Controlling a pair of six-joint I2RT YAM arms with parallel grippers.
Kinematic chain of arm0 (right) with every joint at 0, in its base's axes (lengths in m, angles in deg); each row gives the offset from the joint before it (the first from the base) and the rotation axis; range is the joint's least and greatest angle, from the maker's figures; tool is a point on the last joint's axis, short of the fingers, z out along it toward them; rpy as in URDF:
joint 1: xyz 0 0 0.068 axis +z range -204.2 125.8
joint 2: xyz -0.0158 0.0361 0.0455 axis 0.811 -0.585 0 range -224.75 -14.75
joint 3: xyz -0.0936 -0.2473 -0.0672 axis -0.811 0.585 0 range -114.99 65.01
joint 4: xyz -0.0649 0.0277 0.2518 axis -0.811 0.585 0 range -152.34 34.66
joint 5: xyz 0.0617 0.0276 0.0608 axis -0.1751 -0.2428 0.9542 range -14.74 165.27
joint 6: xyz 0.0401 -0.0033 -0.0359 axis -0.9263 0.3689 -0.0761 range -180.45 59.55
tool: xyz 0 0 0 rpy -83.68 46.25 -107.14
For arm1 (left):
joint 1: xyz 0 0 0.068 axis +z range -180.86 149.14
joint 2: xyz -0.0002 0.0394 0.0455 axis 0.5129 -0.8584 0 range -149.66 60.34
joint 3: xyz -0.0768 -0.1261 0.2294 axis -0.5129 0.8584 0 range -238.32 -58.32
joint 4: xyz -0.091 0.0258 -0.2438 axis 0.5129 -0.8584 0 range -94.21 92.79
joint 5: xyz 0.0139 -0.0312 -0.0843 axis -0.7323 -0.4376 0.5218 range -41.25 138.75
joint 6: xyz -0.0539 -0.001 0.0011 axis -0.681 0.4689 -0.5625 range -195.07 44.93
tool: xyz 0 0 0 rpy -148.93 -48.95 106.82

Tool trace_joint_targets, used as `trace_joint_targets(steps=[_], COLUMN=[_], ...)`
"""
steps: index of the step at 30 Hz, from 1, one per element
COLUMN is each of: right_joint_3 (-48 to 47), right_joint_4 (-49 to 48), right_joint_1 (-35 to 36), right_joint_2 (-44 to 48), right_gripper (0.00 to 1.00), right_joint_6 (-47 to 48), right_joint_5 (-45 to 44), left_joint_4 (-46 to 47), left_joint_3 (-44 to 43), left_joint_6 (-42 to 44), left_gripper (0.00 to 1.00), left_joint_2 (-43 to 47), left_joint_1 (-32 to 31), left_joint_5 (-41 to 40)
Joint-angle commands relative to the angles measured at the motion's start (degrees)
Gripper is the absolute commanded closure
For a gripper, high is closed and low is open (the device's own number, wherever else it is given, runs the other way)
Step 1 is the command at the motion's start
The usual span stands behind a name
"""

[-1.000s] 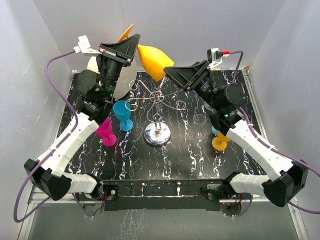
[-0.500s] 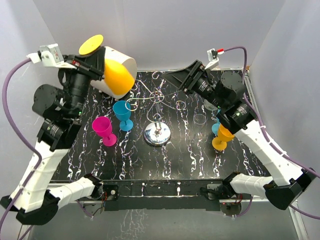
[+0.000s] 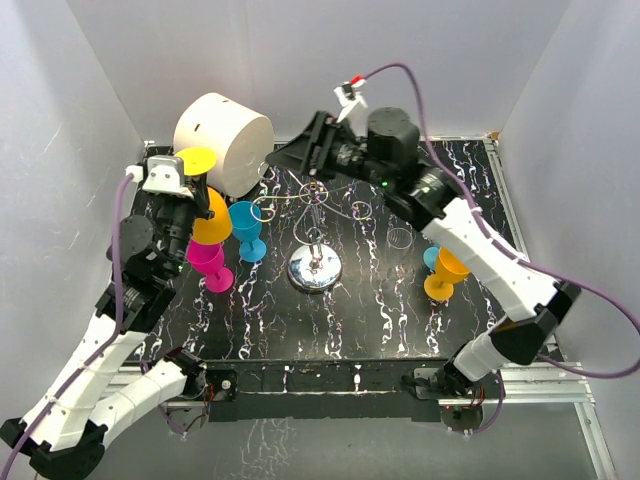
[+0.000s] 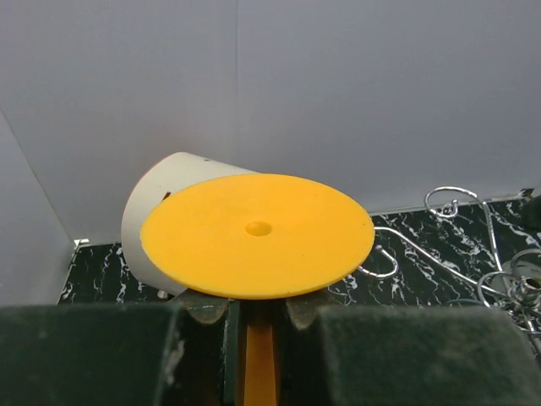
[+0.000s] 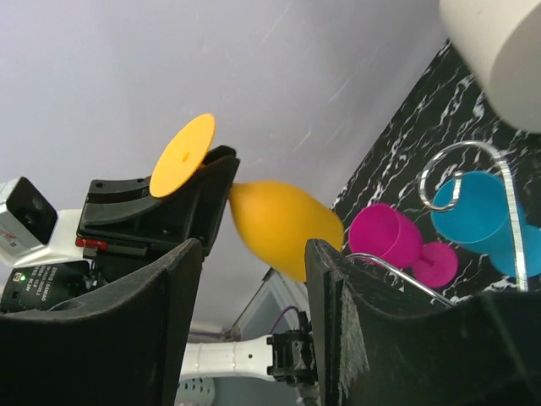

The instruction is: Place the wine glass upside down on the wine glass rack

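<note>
The left hand (image 4: 258,315) was clamped on the stem of the yellow wine glass (image 3: 212,225), foot up and bowl down above the magenta glass (image 3: 205,258), well left of the wine glass rack (image 3: 315,270). The right hand (image 3: 298,156) hung open and empty at the rack's far side. Carried across low, the bowl could topple the teal glass (image 3: 243,218) between, or the foot could snag a wire curl and tip the rack.

No lettering, brand name, number or sign can be read in any view: the yellow wine glass (image 4: 254,233), the wire wine glass rack (image 3: 314,270), the cream cylinder (image 3: 225,140) and the black marbled bench (image 3: 380,310) show only plain surfaces.
</note>
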Motion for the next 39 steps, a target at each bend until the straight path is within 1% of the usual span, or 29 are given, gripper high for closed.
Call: trace_joint_targets(steps=[1,4,6,10,12,17,23,27,30,39], right_joint_3=[-6.13,-3.07,-2.31,-5.48,-5.52,-6.00,-9.14,-8.74,-7.15,-4.64], right_joint_4=[-2.53,-8.95,-10.48,-5.94,-4.75,-5.90,-5.15,-4.73,-5.80,-6.46], right_joint_1=[4.16,4.85,5.12,5.51,5.61,6.01,7.57,7.90,7.89,7.90], right_joint_2=[-1.89,-1.33,-1.78,-4.37,-5.12,-7.23,-10.74,-11.08,-10.41,-8.01], right_gripper=[0.50,0.49,0.49,0.50,0.51,0.53,0.55,0.63,0.74,1.00], right_joint_6=[-2.21,-7.11,-9.88,-13.67,-15.63,-19.64,-21.81,-22.94,-23.91,-25.04], right_joint_5=[-1.45,-2.07,-2.09,-4.05,-5.35,-5.05,-3.90,-4.31,-4.73,-4.70], left_joint_4=[6.81,7.18,7.59,7.77,8.60,10.32,11.94,12.58,12.68,11.41], left_joint_3=[2.00,3.68,4.73,5.73,6.34,7.91,9.03,8.94,8.85,9.66], left_joint_6=[2.54,1.54,1.30,0.81,0.62,0.69,1.59,1.90,1.83,0.29], left_gripper=[1.00,1.00,1.00,1.00,1.00,1.00,1.00,1.00,1.00,1.00], left_joint_2=[1.14,1.63,1.80,2.14,2.45,2.66,2.08,1.46,0.98,1.40], left_joint_1=[0.28,0.30,0.28,0.28,0.28,0.24,0.24,0.24,0.27,0.27], left_joint_5=[-1.04,0.86,2.31,4.77,5.65,9.21,12.42,13.48,14.17,15.48])
